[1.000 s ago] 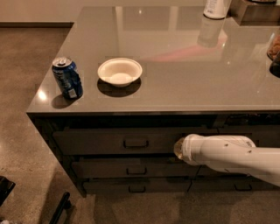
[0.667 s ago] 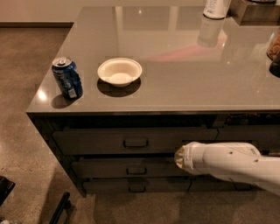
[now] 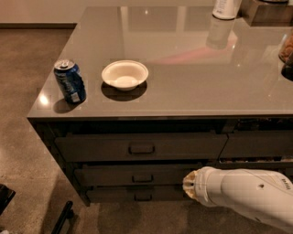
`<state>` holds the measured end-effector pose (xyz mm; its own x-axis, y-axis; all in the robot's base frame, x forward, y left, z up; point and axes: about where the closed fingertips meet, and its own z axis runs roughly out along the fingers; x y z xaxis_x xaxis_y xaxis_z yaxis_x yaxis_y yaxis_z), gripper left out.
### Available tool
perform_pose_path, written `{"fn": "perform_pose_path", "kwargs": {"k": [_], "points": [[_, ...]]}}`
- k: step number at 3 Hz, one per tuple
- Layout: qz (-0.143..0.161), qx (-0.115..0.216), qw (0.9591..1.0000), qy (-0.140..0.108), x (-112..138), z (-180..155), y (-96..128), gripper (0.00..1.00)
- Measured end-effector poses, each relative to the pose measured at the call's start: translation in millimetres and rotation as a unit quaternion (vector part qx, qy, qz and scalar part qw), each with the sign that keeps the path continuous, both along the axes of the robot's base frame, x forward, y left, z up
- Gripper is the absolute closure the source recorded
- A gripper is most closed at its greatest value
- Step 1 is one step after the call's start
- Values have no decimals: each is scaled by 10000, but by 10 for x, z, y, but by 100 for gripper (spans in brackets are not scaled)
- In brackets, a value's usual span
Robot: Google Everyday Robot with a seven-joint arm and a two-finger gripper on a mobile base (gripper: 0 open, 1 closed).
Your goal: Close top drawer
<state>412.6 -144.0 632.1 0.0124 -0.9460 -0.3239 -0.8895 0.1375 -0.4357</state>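
The top drawer (image 3: 183, 146) is a wide dark grey front just under the counter edge, with a small loop handle (image 3: 141, 148) at its centre. Its front stands a little forward of the two slimmer drawer fronts (image 3: 105, 176) below it. My white arm (image 3: 247, 194) reaches in from the lower right. My gripper (image 3: 187, 185) is at the arm's left end, low in front of the slimmer drawers, below and right of the top drawer's handle and apart from it.
On the grey counter (image 3: 192, 91) stand a blue soda can (image 3: 70, 81) near the left corner, a white bowl (image 3: 124, 74) beside it and a white bottle (image 3: 225, 8) at the back. A neighbouring drawer front (image 3: 258, 144) is to the right. Brown floor (image 3: 23, 151) lies to the left.
My arm has moved down and a little right, from the level of the top drawer's lower edge to the slimmer drawers below it. The drawer, can and bowl have not moved.
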Motion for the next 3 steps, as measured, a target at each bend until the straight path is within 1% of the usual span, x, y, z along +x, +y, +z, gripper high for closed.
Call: {"fn": "perform_pose_path", "kwargs": {"k": [1, 2, 3], "points": [[5, 41, 10000, -55, -36, 102, 55, 85], [6, 39, 10000, -53, -37, 99, 52, 63], [6, 38, 10000, -53, -37, 99, 52, 39]]}}
